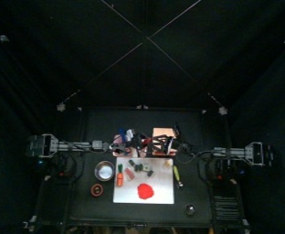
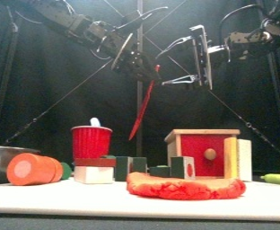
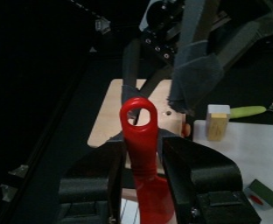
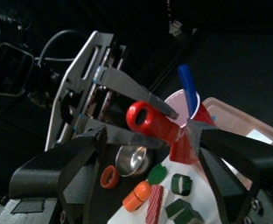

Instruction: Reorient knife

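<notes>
Knife point(image 3: 142, 153) (slender red plastic, glossy, a ring-shaped hole at one end, widening towards the other) is hanging in the air at centre frame of the left wrist view, well above the table. The left gripper point(image 2: 125, 52) is pinching it across the narrower handle, so the ringed end is sticking out free past the jaws. The right gripper point(image 3: 209, 57) is hovering just beyond that ringed end with its matte black jaws spread wide, touching nothing. My reading: the lift is done and a hand-over is being set up; the take by the right gripper, the turn and the laying down are all left to do. Below, a flat pale rectangular board point(image 1: 161, 178) is lying on the black table, and a smooth yellow-green slender piece point(image 3: 247, 111) is lying beside a yellow block point(image 3: 219, 122).
</notes>
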Action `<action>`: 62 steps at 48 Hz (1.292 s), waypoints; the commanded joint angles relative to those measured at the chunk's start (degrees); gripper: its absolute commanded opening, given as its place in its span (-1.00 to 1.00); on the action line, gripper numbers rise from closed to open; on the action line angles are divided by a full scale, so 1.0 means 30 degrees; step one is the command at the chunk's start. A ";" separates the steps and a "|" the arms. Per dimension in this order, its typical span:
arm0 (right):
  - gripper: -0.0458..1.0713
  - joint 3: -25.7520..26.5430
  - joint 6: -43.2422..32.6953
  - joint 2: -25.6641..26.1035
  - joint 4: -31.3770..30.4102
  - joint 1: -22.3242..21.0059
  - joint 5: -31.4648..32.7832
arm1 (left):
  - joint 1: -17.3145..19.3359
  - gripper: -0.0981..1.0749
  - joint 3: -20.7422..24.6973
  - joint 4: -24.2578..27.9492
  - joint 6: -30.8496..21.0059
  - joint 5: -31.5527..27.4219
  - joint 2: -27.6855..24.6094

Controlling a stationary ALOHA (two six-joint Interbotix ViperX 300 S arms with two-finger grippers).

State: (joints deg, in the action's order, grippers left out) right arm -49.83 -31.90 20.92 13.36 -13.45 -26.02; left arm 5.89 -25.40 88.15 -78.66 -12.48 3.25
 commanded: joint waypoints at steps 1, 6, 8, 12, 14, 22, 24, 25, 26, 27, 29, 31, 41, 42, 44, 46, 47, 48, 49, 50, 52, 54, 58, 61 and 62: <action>0.86 0.1318 0.0059 0.0117 0.0234 -0.0264 -0.0146 | -0.0059 0.31 0.0645 0.0088 0.0029 0.0029 0.0029; 0.82 0.1377 0.0059 -0.0029 0.0410 -0.0410 -0.0088 | -0.0059 0.31 0.0703 0.0088 0.0029 0.0029 -0.0088; 0.78 0.1465 0.0059 -0.0146 0.0381 -0.0439 -0.0059 | -0.0059 0.31 0.0732 0.0117 0.0029 0.0000 -0.0117; 0.71 0.1553 0.0059 -0.0381 0.0410 -0.0439 0.0088 | -0.0029 0.31 0.0820 0.0117 0.0029 -0.0088 -0.0205; 0.66 0.1553 0.0059 -0.0498 0.0439 -0.0439 0.0176 | -0.0029 0.31 0.0850 0.0117 0.0029 -0.0088 -0.0264; 0.47 0.1641 0.0029 -0.0791 0.0527 -0.0439 0.0293 | -0.0029 0.31 0.0996 0.0146 0.0029 -0.0088 -0.0439; 0.42 0.1641 0.0029 -0.0791 0.0527 -0.0439 0.0322 | -0.0029 0.31 0.0996 0.0146 0.0029 -0.0088 -0.0469; 0.40 0.1611 0.0000 -0.0791 0.0527 -0.0439 0.0352 | -0.0029 0.31 0.0996 0.0146 0.0029 -0.0088 -0.0469; 0.38 0.1611 0.0000 -0.0762 0.0557 -0.0439 0.0410 | -0.0029 0.31 0.0996 0.0117 0.0029 -0.0088 -0.0469; 0.35 0.1611 0.0029 -0.0791 0.0586 -0.0469 0.0439 | -0.0029 0.31 0.0996 0.0117 0.0029 -0.0088 -0.0469; 0.29 0.1582 0.0029 -0.0762 0.0703 -0.0469 0.0498 | -0.0029 0.31 0.0996 0.0117 0.0029 -0.0088 -0.0469; 0.23 0.1553 0.0029 -0.0703 0.0762 -0.0469 0.0557 | -0.0029 0.31 0.0996 0.0117 0.0029 -0.0088 -0.0469; -0.10 0.1348 0.0029 -0.0674 0.0791 -0.0469 0.0850 | -0.0029 0.31 0.0996 0.0146 0.0029 -0.0088 -0.0439; -0.14 0.1318 0.0029 -0.0674 0.0791 -0.0469 0.0850 | -0.0029 0.31 0.0996 0.0146 0.0029 -0.0088 -0.0410; -0.20 0.1289 0.0029 -0.0674 0.0762 -0.0469 0.0850 | -0.0029 0.31 0.0996 0.0234 0.0029 -0.0088 -0.0410; -0.25 0.1289 0.0029 -0.0645 0.0703 -0.0439 0.0850 | -0.0059 0.31 0.0967 0.0293 0.0029 -0.0088 -0.0410; -0.27 0.1260 0.0029 -0.0645 0.0703 -0.0469 0.0850 | -0.0059 0.31 0.0967 0.0293 0.0029 -0.0088 -0.0410; -0.29 0.1230 0.0059 -0.0615 0.0703 -0.0439 0.0850 | -0.0059 0.31 0.0967 0.0322 0.0029 -0.0088 -0.0410; -0.31 0.1230 0.0059 -0.0586 0.0703 -0.0439 0.0850 | -0.0059 0.31 0.0967 0.0322 0.0029 -0.0088 -0.0410; -0.32 0.1201 0.0059 -0.0586 0.0703 -0.0469 0.0850 | -0.0059 0.31 0.0967 0.0322 0.0029 -0.0088 -0.0410; -0.35 0.1172 0.0059 -0.0527 0.0674 -0.0439 0.0850 | -0.0059 0.31 0.0967 0.0322 0.0029 -0.0088 -0.0381; -0.36 0.1084 0.0059 -0.0469 0.0645 -0.0410 0.0850 | -0.0117 0.31 0.0937 0.0352 0.0029 -0.0088 -0.0322; -0.37 0.0879 0.0059 -0.0352 0.0645 -0.0322 0.0850 | -0.0176 0.31 0.0908 0.0410 0.0029 -0.0088 -0.0234; -0.37 0.0703 0.0059 -0.0234 0.0615 -0.0322 0.0850 | -0.0205 0.32 0.0879 0.0527 0.0000 -0.0088 -0.0146; -0.37 0.0645 0.0059 -0.0205 0.0645 -0.0322 0.0850 | -0.0264 0.32 0.0850 0.0586 0.0000 -0.0117 -0.0117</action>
State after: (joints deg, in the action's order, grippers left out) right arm -48.69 -31.90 18.72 15.38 -14.59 -23.20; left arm 5.98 -24.26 89.21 -78.66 -12.92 1.49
